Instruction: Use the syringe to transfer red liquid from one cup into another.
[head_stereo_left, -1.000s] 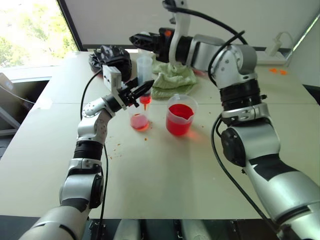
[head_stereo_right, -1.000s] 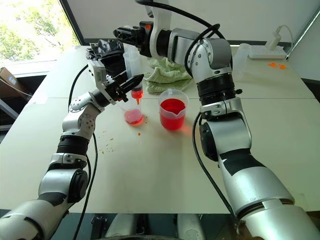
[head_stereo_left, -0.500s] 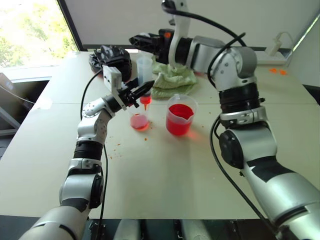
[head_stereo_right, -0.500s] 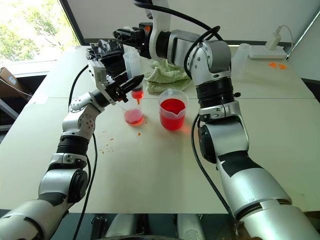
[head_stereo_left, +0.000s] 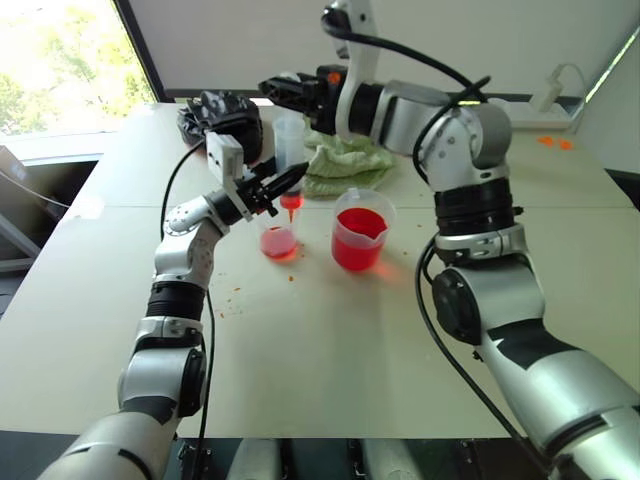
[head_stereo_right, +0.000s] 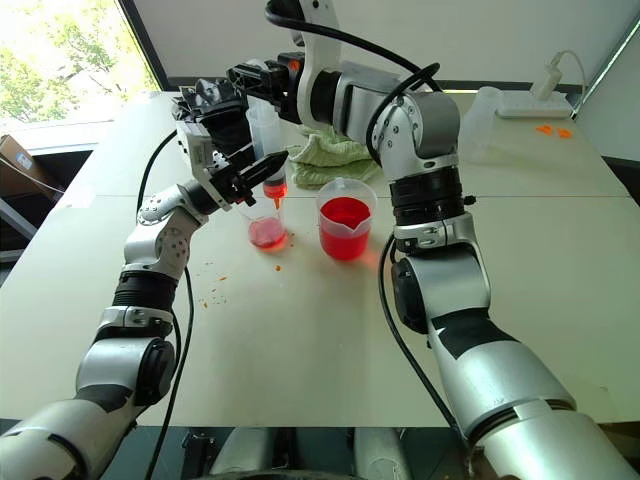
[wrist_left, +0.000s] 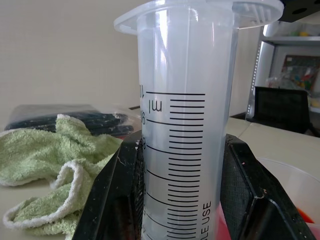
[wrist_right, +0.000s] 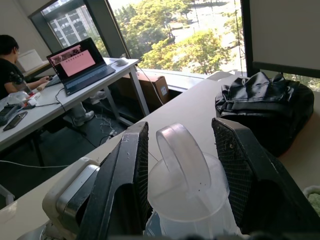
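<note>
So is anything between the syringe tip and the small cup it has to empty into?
Nothing visible. The left pincer holds the syringe upright by its barrel, and the red tip hangs directly above the open mouth of the small cup, with only air between. The beaker stands apart, beside the cup.

- Daylight is pouring in through the window (head_stereo_left: 60, 65), which is blowing out white.
- The table (head_stereo_left: 330, 340) is lying evenly lit, with soft shadows.
- The syringe (wrist_left: 187, 125) is looking sharp against a blurring background.

green towel (head_stereo_left: 345, 160), black bag (head_stereo_left: 222, 112), white table (head_stereo_left: 330, 340)
</note>
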